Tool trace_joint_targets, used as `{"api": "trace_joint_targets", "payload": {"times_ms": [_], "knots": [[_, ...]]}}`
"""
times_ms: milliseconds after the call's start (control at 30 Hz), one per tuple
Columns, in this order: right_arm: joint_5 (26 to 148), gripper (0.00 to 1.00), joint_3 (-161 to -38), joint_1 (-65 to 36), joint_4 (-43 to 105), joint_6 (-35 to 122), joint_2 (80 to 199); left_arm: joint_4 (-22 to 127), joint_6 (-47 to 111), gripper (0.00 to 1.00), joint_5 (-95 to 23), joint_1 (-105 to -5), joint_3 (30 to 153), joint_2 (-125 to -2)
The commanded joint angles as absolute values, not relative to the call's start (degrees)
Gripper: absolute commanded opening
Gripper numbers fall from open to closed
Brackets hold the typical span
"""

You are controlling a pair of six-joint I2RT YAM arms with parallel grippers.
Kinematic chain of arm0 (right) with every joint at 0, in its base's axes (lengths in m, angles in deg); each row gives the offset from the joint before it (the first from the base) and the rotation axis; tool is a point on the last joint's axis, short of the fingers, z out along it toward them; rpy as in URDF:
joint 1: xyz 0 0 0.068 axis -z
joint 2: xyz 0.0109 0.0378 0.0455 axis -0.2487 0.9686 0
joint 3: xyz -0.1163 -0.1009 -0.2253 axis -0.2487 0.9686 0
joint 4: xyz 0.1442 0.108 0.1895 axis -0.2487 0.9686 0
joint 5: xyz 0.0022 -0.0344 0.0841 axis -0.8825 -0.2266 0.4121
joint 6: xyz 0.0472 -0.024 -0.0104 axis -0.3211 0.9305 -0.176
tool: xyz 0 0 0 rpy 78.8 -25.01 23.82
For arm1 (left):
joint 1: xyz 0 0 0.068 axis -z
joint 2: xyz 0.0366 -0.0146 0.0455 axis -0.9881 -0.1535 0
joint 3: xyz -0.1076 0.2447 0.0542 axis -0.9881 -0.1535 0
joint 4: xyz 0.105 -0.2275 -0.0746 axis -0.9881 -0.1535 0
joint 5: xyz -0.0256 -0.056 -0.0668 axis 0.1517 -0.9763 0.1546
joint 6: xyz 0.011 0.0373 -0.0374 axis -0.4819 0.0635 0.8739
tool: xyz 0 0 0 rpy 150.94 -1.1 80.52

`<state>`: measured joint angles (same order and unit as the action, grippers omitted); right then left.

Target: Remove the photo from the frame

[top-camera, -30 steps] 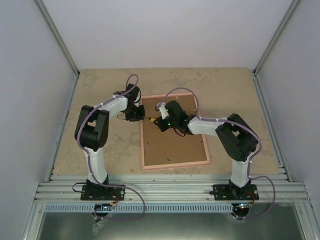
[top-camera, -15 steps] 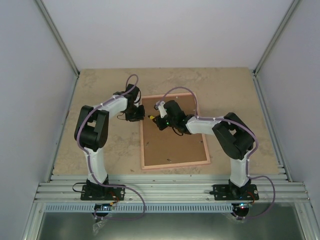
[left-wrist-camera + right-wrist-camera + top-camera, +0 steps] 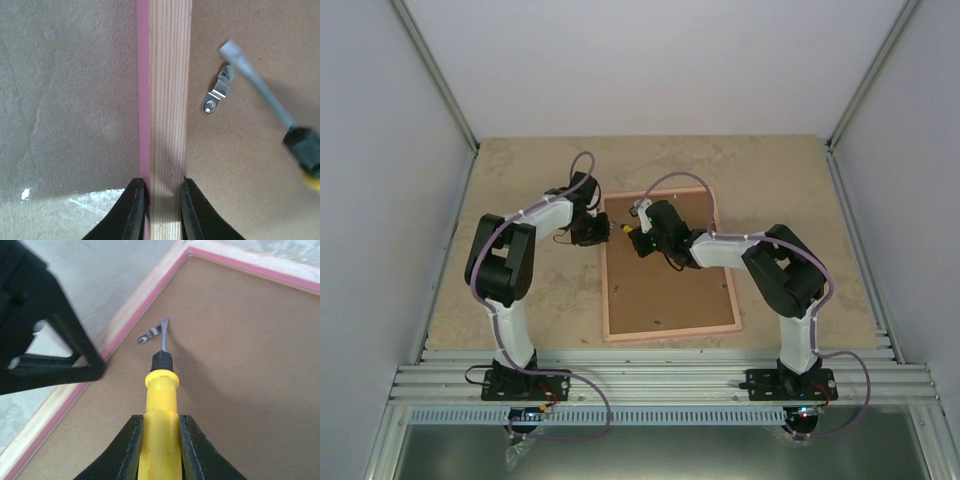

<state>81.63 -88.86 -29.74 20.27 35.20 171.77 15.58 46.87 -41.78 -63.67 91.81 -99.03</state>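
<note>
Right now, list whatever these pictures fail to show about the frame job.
- Hidden: the photo, in every view; the frame lies back up and its backing board covers it.
- Unclear: whether the screwdriver tip touches the clip; the right wrist view's angle leaves it open, and the tip is blurred in the left wrist view.
- Too small: any other clips, in the top view.

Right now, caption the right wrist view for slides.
Right tool grips a yellow-handled screwdriver, its tip at a metal clip on the brown backing board of the pink frame.
</note>
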Motion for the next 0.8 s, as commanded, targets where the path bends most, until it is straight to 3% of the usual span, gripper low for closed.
{"api": "trace_joint_targets", "payload": {"times_ms": [0, 533, 767], "knots": [[75.5, 0.0, -89.4, -29.0, 21.6, 35.0, 172.8, 13.8, 49.7, 0.03, -46.9, -63.0, 89.6, -98.1], [76.6, 0.0, -81.6, -26.7, 23.1, 35.9, 161.0, 19.2, 59.1, 0.03, -46.2, -63.7, 85.0, -93.3], [76.5, 0.0, -76.9, -24.3, 22.9, 35.3, 155.2, 25.1, 70.1, 0.03, -47.2, -63.7, 77.0, -86.4]]}}
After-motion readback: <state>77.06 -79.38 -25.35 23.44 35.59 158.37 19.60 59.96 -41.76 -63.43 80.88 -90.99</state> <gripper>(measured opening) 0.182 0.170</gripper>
